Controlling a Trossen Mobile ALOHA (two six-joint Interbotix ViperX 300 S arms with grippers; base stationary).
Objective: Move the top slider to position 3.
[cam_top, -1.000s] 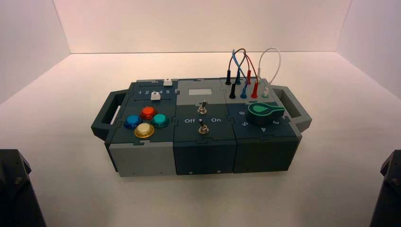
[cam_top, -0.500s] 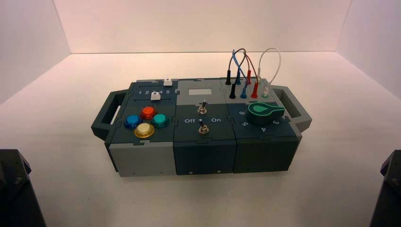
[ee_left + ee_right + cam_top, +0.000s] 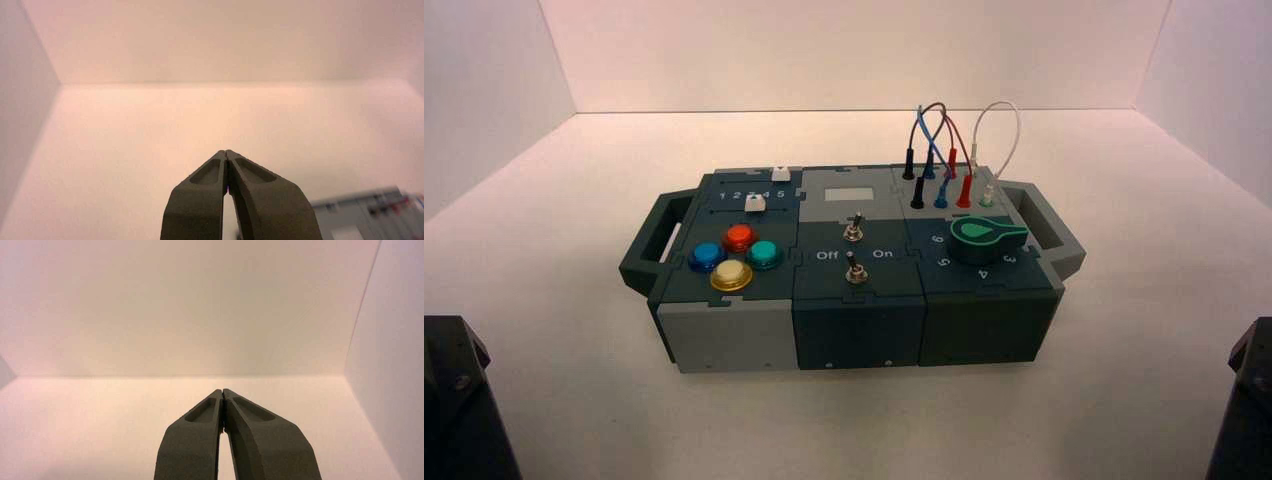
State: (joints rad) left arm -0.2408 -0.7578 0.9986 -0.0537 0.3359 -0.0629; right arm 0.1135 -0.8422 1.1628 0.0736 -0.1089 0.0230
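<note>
Both arms moving, nothing gripped. Left claw (image 3: 225,151) hangs off the near left side of the box (image 3: 737,338), fingers together on nothing; right claw (image 3: 223,390) hangs off the near right side of the box, likewise together and empty. I read this as the arms setting out, still far enough back that neither arm covers the box's panels. Task item: the top slider (image 3: 781,175), a small white knob at the far edge of the box's left panel, toward the box's middle. Its setting I cannot read from here. The lower slider (image 3: 755,204), a similar white knob, sits on the same panel nearer the box's front and partly overlaps my view of position 3 (image 3: 750,194). Judgement: the move is only beginning. The left claw is the natural choice, the slider being on the box's left part; it should come in over the box's far left area with its tips together, then push the knob sideways toward the box's left end. Risks: nudging the lower slider on the way in, overshooting the mark, or pressing down hard enough to shift the box
</note>
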